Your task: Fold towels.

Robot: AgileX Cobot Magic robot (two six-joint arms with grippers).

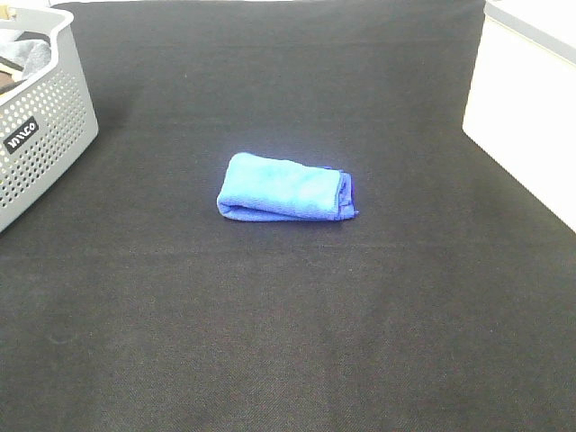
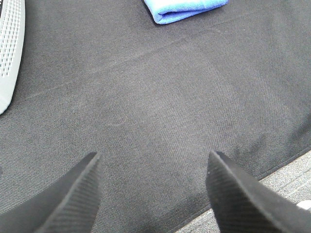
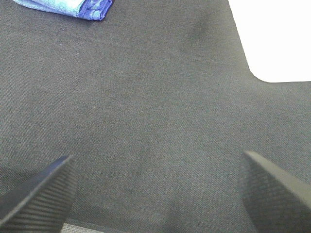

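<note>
The bright blue towel (image 1: 284,188) lies folded into a small thick rectangle in the middle of the black table, with its darker hem at its right end. Part of it shows in the left wrist view (image 2: 184,9) and in the right wrist view (image 3: 68,7). Neither arm shows in the exterior high view. My left gripper (image 2: 154,160) is open and empty over bare cloth, well short of the towel. My right gripper (image 3: 158,162) is open wide and empty, also away from the towel.
A perforated grey basket (image 1: 40,135) with grey cloth inside stands at the back left; its wall shows in the left wrist view (image 2: 8,53). A white box (image 1: 522,117) stands at the right edge. The table's front edge shows in the left wrist view (image 2: 286,179).
</note>
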